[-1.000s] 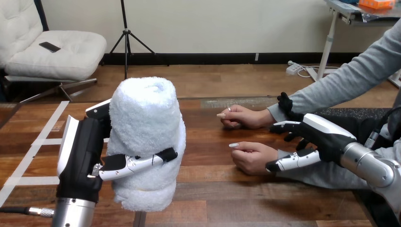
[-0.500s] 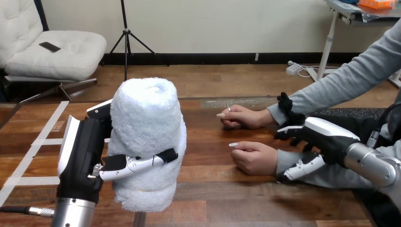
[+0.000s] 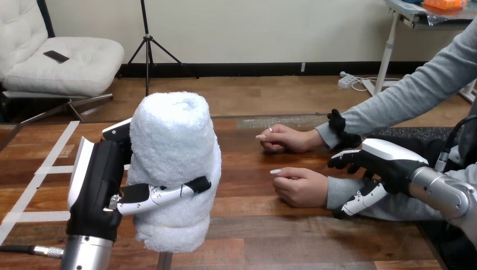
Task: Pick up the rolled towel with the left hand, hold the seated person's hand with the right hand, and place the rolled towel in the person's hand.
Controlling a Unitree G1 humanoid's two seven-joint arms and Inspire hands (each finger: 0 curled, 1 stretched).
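Right robot hand [image 3: 388,169] has dropped its thumb, now hanging by person's sleeve [image 3: 336,192] at lower right; left robot hand [image 3: 98,185] clamps towel [image 3: 174,146] upright for handover.

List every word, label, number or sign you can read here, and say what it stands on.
There are none to read.
The rolled towel held in the left hand is plain white and carries no label.
The right hand has a bare white shell with no marking.
The table and the white tape stuck on it bear no writing.
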